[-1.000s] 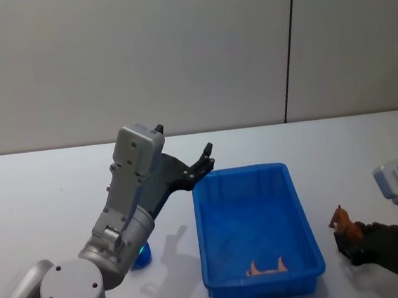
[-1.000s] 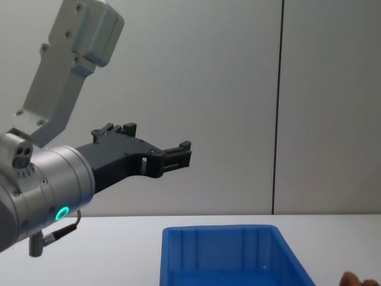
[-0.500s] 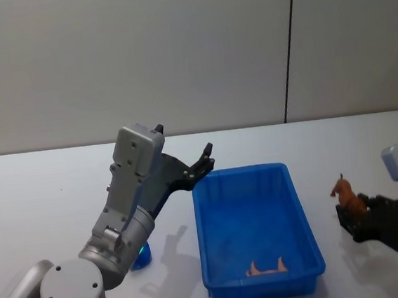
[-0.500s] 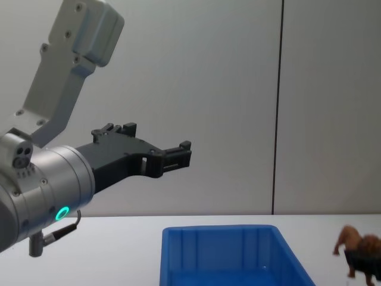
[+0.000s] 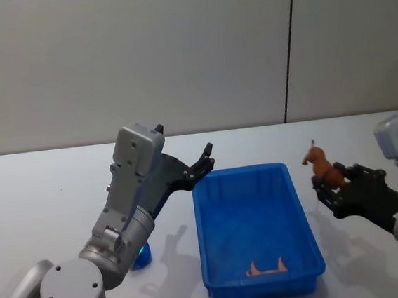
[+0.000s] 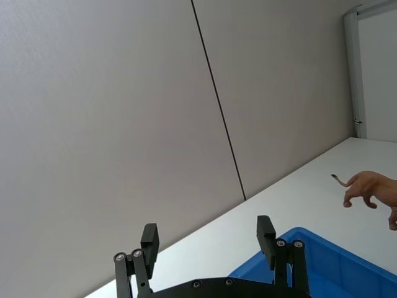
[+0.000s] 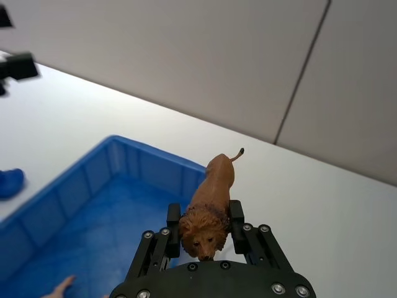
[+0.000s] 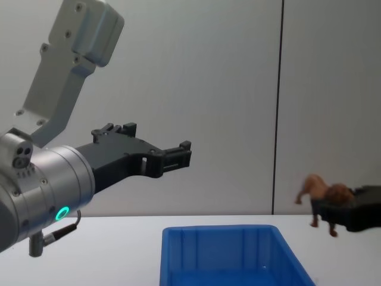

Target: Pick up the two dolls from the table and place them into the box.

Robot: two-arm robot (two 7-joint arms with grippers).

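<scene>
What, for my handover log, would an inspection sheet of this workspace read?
Surface: plain white tabletop.
Job's things: bright blue ribbed plastic bin on it; brown lion figure held aloft near the bin's right rim; small peach-coloured doll inside the bin.
Clutter: dark blue rounded item on the table, left of bin.
Grippers: right gripper shut on lion; left gripper open, raised by bin's far left corner.
Cables: short lead under left arm's wrist.
Surroundings: grey wall panels, dark vertical seam.

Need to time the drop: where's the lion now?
Head view, right side: the lion sits in the right gripper, aloft beside the box's right rim.
</scene>
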